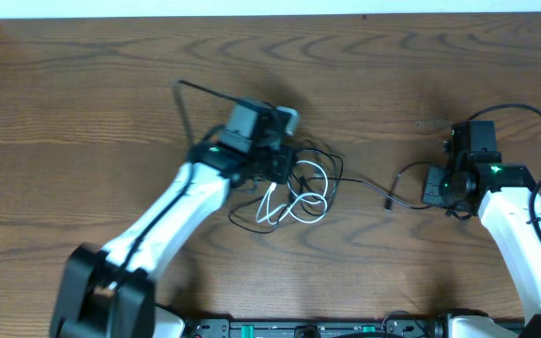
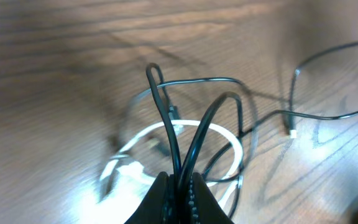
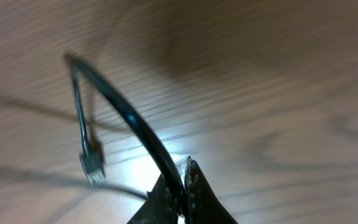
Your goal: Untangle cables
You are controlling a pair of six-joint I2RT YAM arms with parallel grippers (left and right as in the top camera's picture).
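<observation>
Near the middle of the table (image 1: pixel 83 94) the cables lay in a loose tangle, just right of the left gripper (image 1: pixel 285 167). The white cable (image 1: pixel 294 205) made a few overlapping loops on the near side of the heap. The black cables (image 1: pixel 330 161) curled over and around it.

From the left wrist, the left gripper (image 2: pixel 179 183) had its fingers pressed together on 2 strands of the black cables (image 2: pixel 194 134). 1 strand rose into a narrow hairpin bend and the other arched away to the right. The white cable (image 2: pixel 232 140) lay on the wood beneath them, blurred.

A single black cable (image 1: pixel 364 183) ran right from the tangle across bare wood, kinked, and climbed to the right gripper (image 1: pixel 437 185), well apart from the heap.

From the right wrist, the right gripper (image 3: pixel 184 180) was pinched tight on that black cable (image 3: pixel 126 112). The cable arced up and to the left of the fingers, then dropped to a small plug (image 3: pixel 92 165). That view was blurred, and I could not tell whether the plug touched the wood or hung just above it.
</observation>
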